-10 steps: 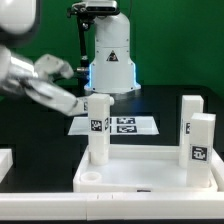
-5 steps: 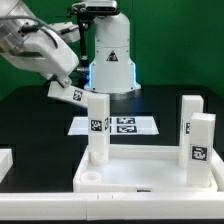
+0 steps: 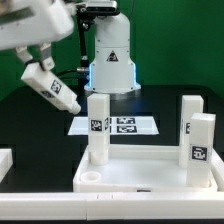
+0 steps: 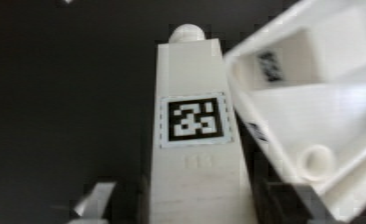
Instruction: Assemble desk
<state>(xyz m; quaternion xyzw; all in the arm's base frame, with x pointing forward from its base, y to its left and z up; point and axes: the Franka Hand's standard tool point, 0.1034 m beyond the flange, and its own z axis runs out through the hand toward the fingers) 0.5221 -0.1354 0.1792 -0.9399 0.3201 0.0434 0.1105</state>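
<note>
The desk panel (image 3: 140,172) lies rim-up at the front, with three white tagged legs standing in its corners: one at the exterior view's left (image 3: 97,128) and two at its right (image 3: 190,118) (image 3: 202,148). My gripper (image 3: 38,70) is high at the exterior view's left, shut on a fourth tagged leg (image 3: 52,90), which hangs tilted in the air behind and left of the panel. In the wrist view the leg (image 4: 198,120) runs between my fingers (image 4: 95,195), with the panel (image 4: 322,80) and an empty corner socket (image 4: 317,160) beside it.
The marker board (image 3: 125,126) lies on the black table behind the panel. The robot's white base (image 3: 110,55) stands behind it. A white object (image 3: 4,160) sits at the exterior view's left edge.
My arm has risen and swung upward at the exterior view's left. The held leg has come up with it and now hangs tilted in plain view.
</note>
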